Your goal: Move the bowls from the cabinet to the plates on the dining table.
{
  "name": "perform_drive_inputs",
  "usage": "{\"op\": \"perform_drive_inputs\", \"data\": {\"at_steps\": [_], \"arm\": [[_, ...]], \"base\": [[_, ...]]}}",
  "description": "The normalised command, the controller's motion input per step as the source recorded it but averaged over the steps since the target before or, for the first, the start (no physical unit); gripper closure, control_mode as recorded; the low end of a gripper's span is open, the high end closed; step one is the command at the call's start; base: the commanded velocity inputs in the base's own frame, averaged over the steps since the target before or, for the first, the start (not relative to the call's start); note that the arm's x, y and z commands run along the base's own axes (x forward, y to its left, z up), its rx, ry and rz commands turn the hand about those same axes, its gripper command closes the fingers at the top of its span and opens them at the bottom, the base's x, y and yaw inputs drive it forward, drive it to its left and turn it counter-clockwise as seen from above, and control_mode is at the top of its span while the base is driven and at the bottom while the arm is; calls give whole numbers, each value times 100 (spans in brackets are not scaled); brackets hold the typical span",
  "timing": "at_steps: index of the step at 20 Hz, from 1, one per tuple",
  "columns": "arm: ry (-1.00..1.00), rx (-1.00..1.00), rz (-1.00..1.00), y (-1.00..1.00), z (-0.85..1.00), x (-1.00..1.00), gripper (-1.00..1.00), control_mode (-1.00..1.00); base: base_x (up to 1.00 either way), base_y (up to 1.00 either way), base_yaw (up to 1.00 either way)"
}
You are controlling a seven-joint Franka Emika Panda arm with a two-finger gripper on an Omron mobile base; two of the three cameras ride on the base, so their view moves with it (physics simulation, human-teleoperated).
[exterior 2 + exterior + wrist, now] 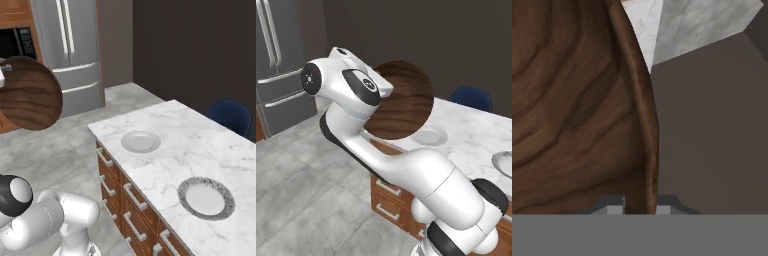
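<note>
Pinching the wooden bowl [572, 110] by its rim, the gripper [640, 204] holds it aloft — beside the table [170, 135], plates [141, 141] bare.

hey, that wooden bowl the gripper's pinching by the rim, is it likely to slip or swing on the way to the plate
The wooden bowl looks rigid, so probably no flexing. The gripper pinches only its thin rim, bowl hanging on edge, so it may pivot. Its smooth finish could slip if jolted.

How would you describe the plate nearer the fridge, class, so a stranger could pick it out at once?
Start at the long white marble dining table with wooden drawers beneath. Two plates lie on it; take the plain plate nearer the table's fridge-side end. Unlike the other plate, it has no dark speckled rim.
</note>
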Motion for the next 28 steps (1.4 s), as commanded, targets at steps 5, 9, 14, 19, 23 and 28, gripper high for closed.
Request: {"op": "perform_drive_inputs", "data": {"at_steps": [5, 9, 14, 19, 23, 28], "arm": [[0, 0, 0, 0, 0, 0, 100, 100], [0, 0, 0, 0, 0, 0, 100, 100], [0, 0, 0, 0, 0, 0, 100, 100], [0, 0, 0, 0, 0, 0, 100, 100], [0, 0, 0, 0, 0, 0, 100, 100], [0, 0, 0, 0, 0, 0, 100, 100]], "base": [[0, 3, -25], [0, 2, -25], [0, 1, -25], [0, 2, -25], [-3, 8, -22], [-4, 45, -7]]}}
